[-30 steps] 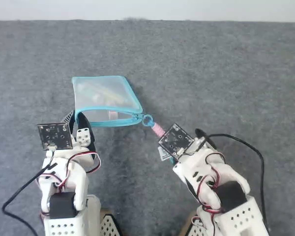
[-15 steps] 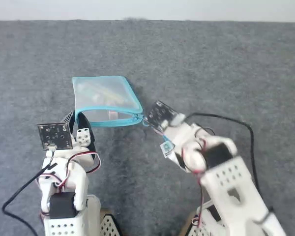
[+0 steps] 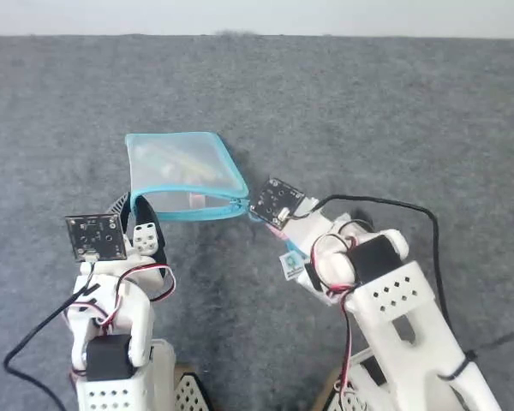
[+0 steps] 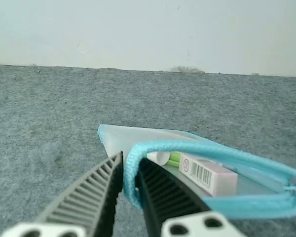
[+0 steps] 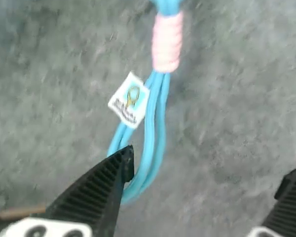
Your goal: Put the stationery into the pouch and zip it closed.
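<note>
The left pincer [image 4: 128,165] is clamping on the teal rim of the pouch [image 3: 180,171], which is lying on the grey mat [image 3: 368,111]. An eraser [image 4: 207,174] is sitting inside, but the mouth is gaping, so zipping seems left. The right pincer [image 5: 210,165] is hanging wide apart over the zip-pull cord [image 5: 155,128], with 1 finger just beside it.

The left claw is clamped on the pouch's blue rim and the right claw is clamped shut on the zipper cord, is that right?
No. The left claw is clamped on the blue rim of the pouch, but the right claw is open: the right wrist view shows its fingers spread above the zipper cord, not gripping it.
</note>
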